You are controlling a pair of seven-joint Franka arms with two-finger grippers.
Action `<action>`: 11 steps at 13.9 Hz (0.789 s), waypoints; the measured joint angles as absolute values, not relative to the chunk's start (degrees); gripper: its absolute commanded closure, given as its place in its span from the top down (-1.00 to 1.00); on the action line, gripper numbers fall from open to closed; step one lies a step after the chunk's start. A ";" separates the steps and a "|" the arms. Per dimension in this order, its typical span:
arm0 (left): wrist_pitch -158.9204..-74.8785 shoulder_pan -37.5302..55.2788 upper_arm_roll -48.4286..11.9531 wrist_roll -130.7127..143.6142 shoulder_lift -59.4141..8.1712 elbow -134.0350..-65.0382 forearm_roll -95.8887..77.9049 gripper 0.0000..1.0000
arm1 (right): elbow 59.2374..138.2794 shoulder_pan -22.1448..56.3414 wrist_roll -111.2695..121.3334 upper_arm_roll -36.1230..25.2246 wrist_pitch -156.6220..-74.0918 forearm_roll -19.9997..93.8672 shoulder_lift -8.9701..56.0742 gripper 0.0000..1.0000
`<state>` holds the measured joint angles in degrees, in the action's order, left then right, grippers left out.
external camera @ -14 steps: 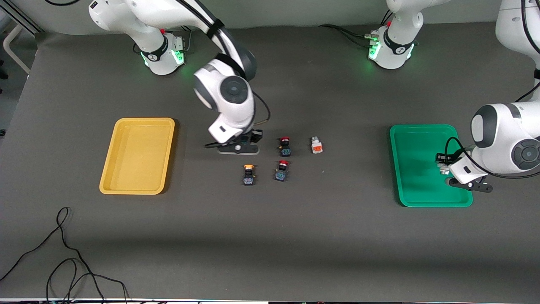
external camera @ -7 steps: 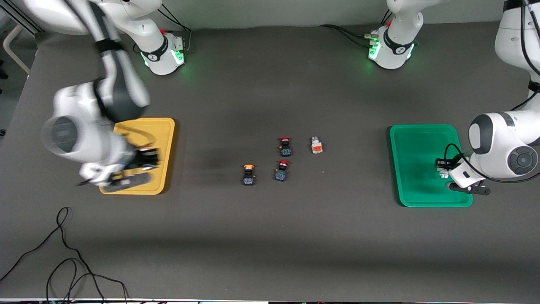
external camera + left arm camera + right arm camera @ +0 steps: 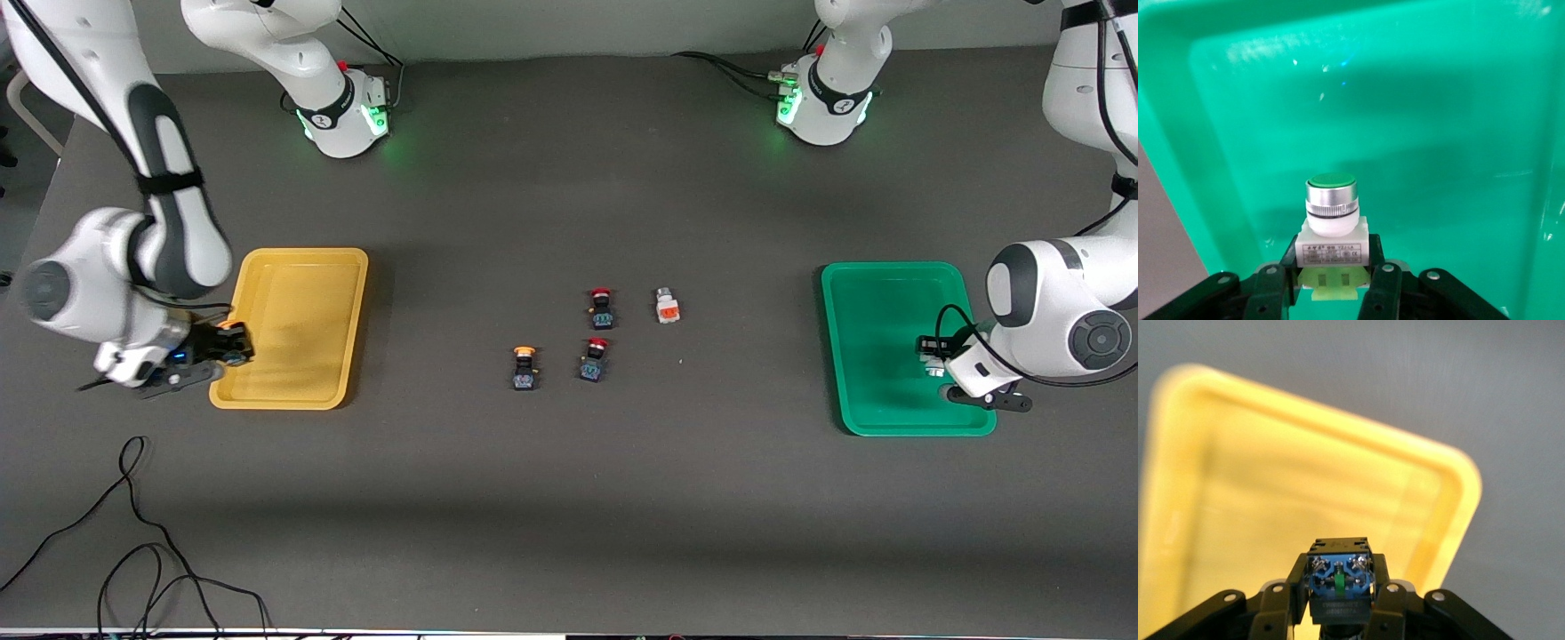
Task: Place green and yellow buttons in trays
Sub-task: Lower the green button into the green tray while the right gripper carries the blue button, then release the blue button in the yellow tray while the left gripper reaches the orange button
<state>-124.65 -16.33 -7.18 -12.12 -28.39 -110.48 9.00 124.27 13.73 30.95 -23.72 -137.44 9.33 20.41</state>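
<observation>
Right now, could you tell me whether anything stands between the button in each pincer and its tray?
Nothing visible does. The left pincer holds the green button over the bare green tray; the right pincer holds a yellow button over the yellow tray's rim.

You're looking at 2 trays (image 3: 293, 267) (image 3: 889, 271) sitting at the table's 2 ends, with 4 buttons (image 3: 524, 367) (image 3: 594, 359) (image 3: 601, 308) (image 3: 666, 305) lying loose between them, well apart from both.

Dark grey table cover (image 3: 569, 498); black cable (image 3: 133, 542) loops at corner.
</observation>
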 measured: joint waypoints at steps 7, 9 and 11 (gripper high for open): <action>-113.06 -16.16 -9.82 -12.12 -24.04 -105.90 8.39 0.99 | 121.70 12.85 30.91 -23.65 -135.03 13.34 25.10 1.00; -110.37 -16.14 -12.34 -11.19 -23.12 -105.18 5.47 0.99 | 117.51 13.24 29.97 -23.57 -128.41 13.40 23.60 1.00; -106.89 -16.00 -17.41 -4.89 -21.65 -103.94 3.85 0.99 | 111.88 14.44 27.20 -23.54 -120.02 12.52 21.25 1.00</action>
<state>-106.89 -16.00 -17.41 -4.89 -21.65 -103.94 3.85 111.88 14.44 27.20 -23.54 -120.02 12.52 21.25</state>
